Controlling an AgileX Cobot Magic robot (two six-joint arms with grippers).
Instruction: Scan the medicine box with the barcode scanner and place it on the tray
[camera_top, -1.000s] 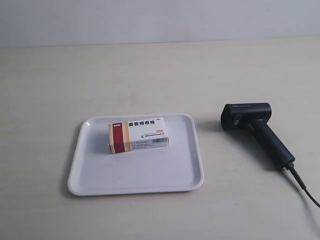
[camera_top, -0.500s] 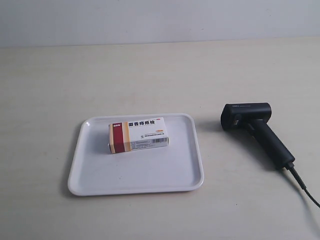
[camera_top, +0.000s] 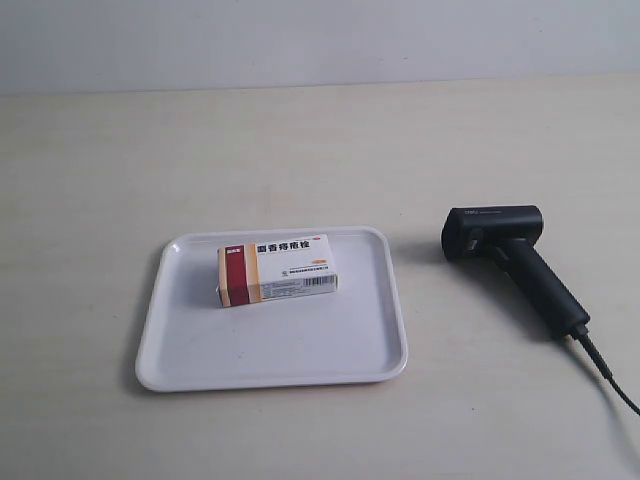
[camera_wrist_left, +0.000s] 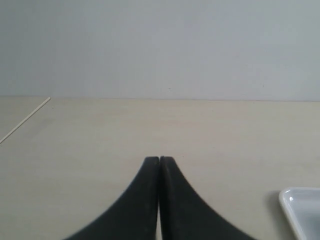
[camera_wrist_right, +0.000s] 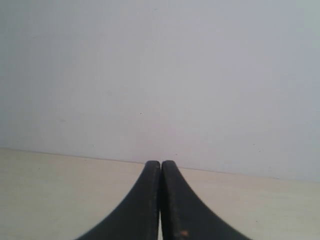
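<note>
On the tray (camera_top: 180, 360) the medicine box (camera_top: 277, 269) lies flat, long axis across it, barcode side facing the exterior camera. Beside the tray on the table (camera_top: 100, 180) rests the barcode scanner (camera_top: 510, 255). Left gripper (camera_wrist_left: 159, 161) and right gripper (camera_wrist_right: 160, 164) are both clenched empty; only the left wrist view catches the tray's corner (probably the nearer arm)

Right gripper (camera_wrist_right: 160, 167) fingers (camera_wrist_right: 150, 200) pressed together — above table (camera_wrist_right: 50, 200), facing wall (camera_wrist_right: 160, 75).
</note>
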